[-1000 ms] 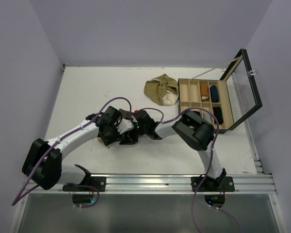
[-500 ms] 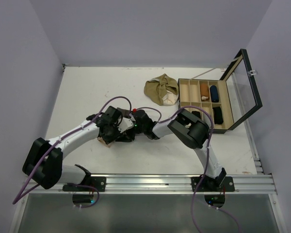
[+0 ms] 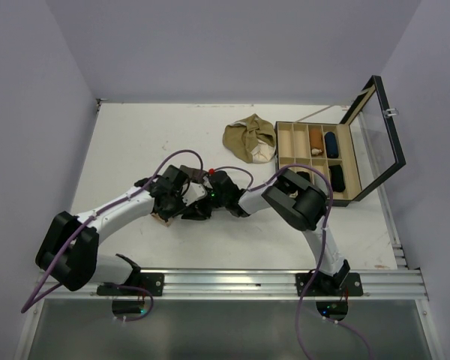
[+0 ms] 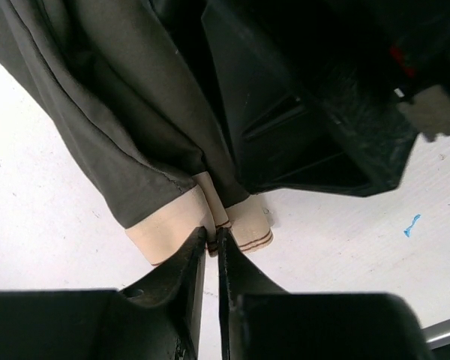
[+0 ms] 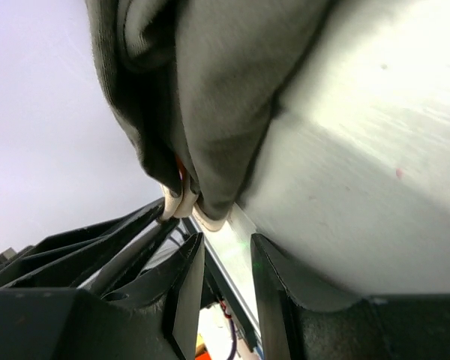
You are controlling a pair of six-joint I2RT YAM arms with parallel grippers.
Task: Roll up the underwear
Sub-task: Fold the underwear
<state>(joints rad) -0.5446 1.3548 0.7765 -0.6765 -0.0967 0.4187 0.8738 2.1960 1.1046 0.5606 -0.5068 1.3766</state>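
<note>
The dark brown underwear (image 3: 196, 213) is bunched on the table between my two grippers. In the left wrist view its dark cloth (image 4: 127, 127) hangs in folds with the beige waistband (image 4: 169, 234) at the bottom. My left gripper (image 4: 212, 244) is shut on a fold of that waistband. My right gripper (image 5: 221, 251) is open, its jaws just under the hanging dark cloth (image 5: 225, 97) with nothing between them. In the top view the left gripper (image 3: 178, 204) and right gripper (image 3: 204, 202) nearly touch. The olive-tan underwear (image 3: 249, 139) lies crumpled at the back.
An open wooden case (image 3: 313, 124) with compartments stands at the right, holding several rolled items; its glass lid (image 3: 382, 127) stands upright. The aluminium rail (image 3: 232, 281) runs along the near edge. Purple cables loop over both arms.
Both grippers have stayed in nearly the same place with the dark underwear between them. The olive-tan underwear and the case have not moved.
</note>
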